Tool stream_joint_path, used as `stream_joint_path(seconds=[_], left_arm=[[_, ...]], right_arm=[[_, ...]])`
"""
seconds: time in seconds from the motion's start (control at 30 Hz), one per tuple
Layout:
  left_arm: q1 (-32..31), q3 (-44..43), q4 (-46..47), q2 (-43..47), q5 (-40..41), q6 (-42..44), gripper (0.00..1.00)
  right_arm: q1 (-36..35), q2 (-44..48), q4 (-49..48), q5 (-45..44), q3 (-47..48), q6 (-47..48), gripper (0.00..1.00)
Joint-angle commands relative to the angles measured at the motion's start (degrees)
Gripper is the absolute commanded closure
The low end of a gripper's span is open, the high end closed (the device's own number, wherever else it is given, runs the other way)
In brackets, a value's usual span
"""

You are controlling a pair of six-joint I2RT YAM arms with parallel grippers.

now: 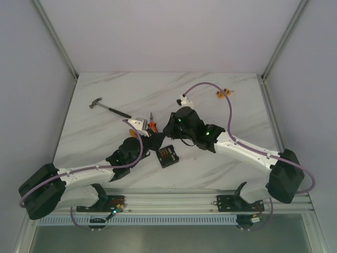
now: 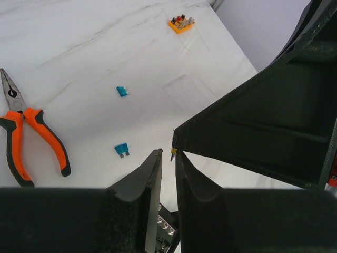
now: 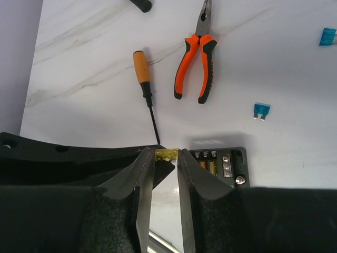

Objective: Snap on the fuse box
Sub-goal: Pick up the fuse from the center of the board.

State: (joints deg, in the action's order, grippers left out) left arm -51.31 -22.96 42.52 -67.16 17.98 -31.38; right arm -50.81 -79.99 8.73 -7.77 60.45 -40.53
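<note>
While it lies uncovered, the fuse box [image 1: 168, 156] holds small orange fuses [image 3: 202, 165].

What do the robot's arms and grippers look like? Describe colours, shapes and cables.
The left arm and right arm have white links between bulky black joint housings, each trailing a lavender cable. Green lights glow on the right wrist. The left gripper and right gripper have black, tapering fingers.

Fuse box [image 1: 168, 156] in front, pliers [image 1: 152, 124] just behind it, hammer [image 1: 108, 108] back-left, fuse strip [image 1: 225, 94] back-right.
</note>
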Motion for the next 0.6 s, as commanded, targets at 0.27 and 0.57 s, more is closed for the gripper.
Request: stream_joint_path(seconds=[0.27,0.57], left_arm=[[-0.11,-1.42,1.58,2.70,-0.15,2.58,0.95],[0.16,-1.38,-2.90,4.34,1.88,2.83,0.99]], right_arm=[[-0.87,-0.88,-1.87,-0.31,-0.44,-0.93,0.76],[-0.53,0.60,-0.85,-1.62,-0.51,1.39,0.66]])
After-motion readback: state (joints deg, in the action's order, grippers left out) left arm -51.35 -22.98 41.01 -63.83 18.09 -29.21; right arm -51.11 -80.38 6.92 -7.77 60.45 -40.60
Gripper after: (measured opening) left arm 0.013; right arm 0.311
